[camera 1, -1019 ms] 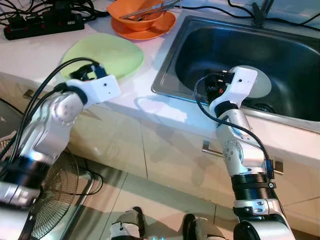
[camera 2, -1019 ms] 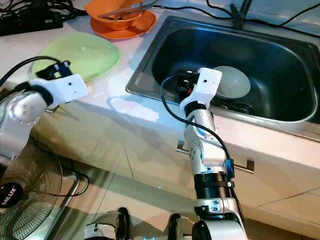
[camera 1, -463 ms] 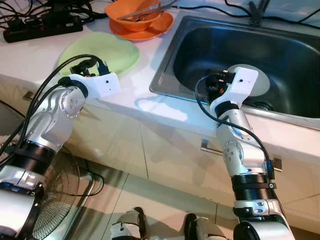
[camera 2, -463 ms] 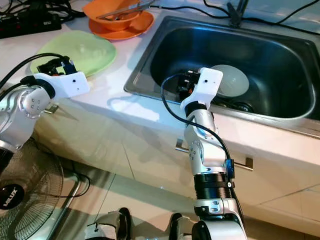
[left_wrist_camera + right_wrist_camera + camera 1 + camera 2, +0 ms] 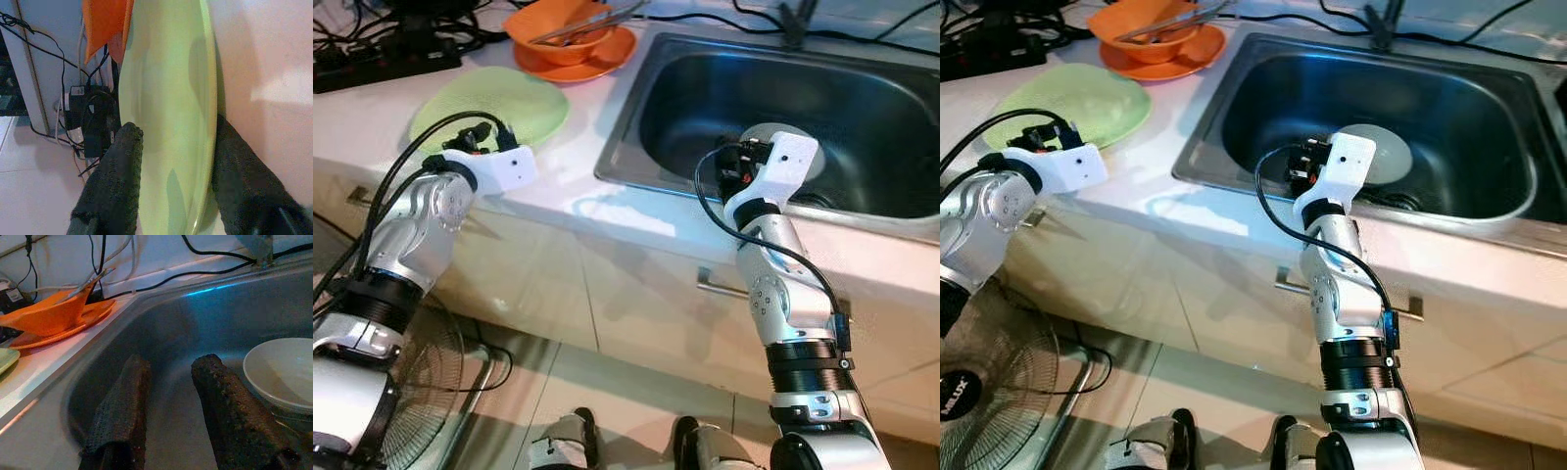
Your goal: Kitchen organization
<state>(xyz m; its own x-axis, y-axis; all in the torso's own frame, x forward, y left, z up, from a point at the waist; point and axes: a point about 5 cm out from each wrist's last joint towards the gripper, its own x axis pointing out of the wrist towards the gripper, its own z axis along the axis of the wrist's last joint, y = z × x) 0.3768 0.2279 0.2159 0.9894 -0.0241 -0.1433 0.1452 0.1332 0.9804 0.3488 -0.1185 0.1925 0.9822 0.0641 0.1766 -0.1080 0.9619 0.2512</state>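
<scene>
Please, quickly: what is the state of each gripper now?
Left gripper: open, fingers on either side of the flat light green plate, not closed on it.
Right gripper: open, holding nothing, inside the steel sink.

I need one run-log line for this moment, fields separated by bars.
left claw: open, straddling green plate rim | right claw: open, in sink | white bowl: untouched

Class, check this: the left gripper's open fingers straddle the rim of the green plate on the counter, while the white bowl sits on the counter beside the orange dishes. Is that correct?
One detail is wrong. The white bowl sits inside the sink, not on the counter; the right eye view shows it. The left gripper does straddle the green plate rim, fingers open.
</scene>
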